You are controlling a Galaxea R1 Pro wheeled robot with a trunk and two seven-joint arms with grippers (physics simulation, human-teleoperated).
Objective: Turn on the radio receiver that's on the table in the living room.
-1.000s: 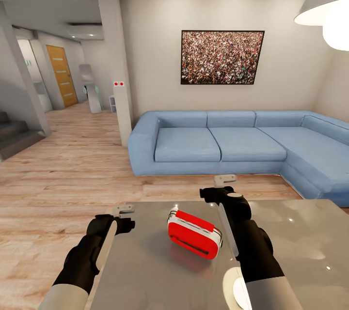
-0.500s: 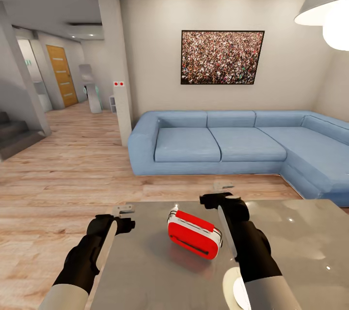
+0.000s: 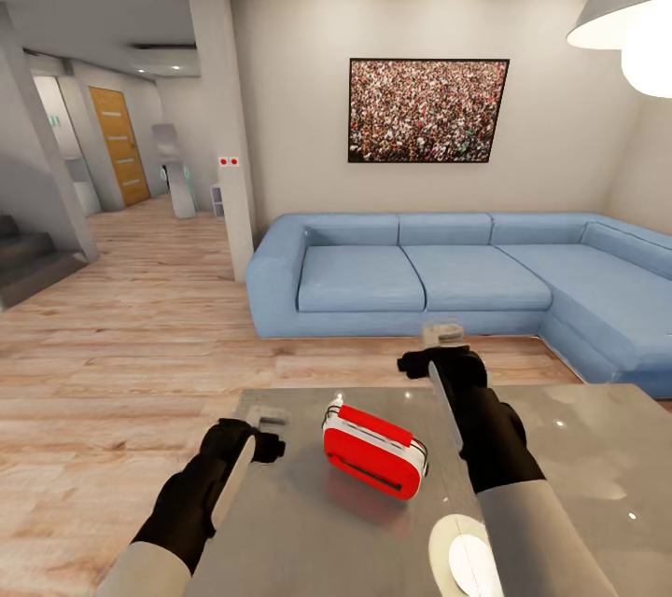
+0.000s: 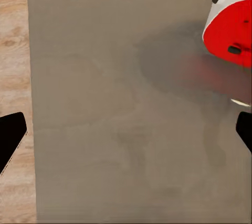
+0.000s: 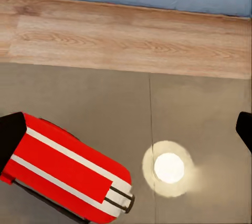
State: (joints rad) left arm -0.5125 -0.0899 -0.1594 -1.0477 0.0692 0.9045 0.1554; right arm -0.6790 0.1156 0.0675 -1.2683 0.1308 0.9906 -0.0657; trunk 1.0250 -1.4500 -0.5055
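Observation:
The red and white radio receiver lies on the glossy grey table, near its far edge. My left gripper hovers over the table's left part, a short way left of the radio, its fingers wide open. In the left wrist view the radio sits off to one side of the open left gripper, above bare table. My right gripper is raised over the table near its far edge, right of the radio and open. In the right wrist view the radio lies close by one fingertip.
A blue L-shaped sofa stands beyond the table, under a framed crowd picture. Light wood floor stretches left toward a pillar, stairs and a hallway. A white pendant lamp hangs at upper right.
My left arm has moved right, from the table's left edge to over its top, closer to the radio. The right gripper has shifted a little right and away. The radio has not moved.

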